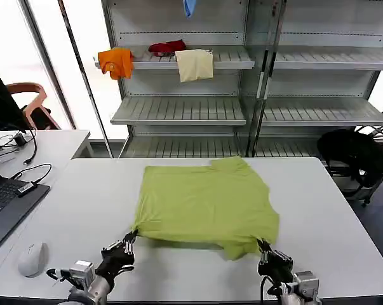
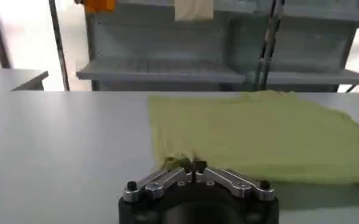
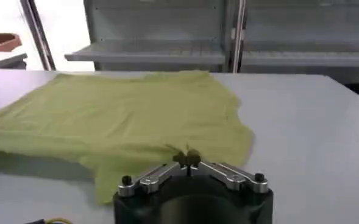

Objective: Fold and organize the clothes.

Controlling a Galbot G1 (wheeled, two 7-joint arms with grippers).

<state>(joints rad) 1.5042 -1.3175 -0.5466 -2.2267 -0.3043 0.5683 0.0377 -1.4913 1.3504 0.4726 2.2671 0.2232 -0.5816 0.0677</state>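
Note:
A lime yellow-green T-shirt (image 1: 207, 200) lies spread across the middle of the white table (image 1: 331, 216), its near edge lifted slightly off the surface. My left gripper (image 1: 134, 232) is shut on the shirt's near left corner, where the cloth bunches between the closed fingertips (image 2: 190, 163). At the near right corner my right gripper (image 1: 262, 243) is shut on the hem, the fabric (image 3: 136, 115) pinched at its closed tips (image 3: 186, 158). The shirt (image 2: 270, 134) stretches away from both grippers toward the shelves.
A laptop (image 1: 4, 206), a white mouse (image 1: 32, 259) and cables (image 1: 32, 171) sit on the table's left side. Grey metal shelves (image 1: 178, 109) behind hold orange (image 1: 116, 61), red (image 1: 167, 46) and cream (image 1: 195, 64) garments. A black bag (image 1: 353, 152) lies at the right.

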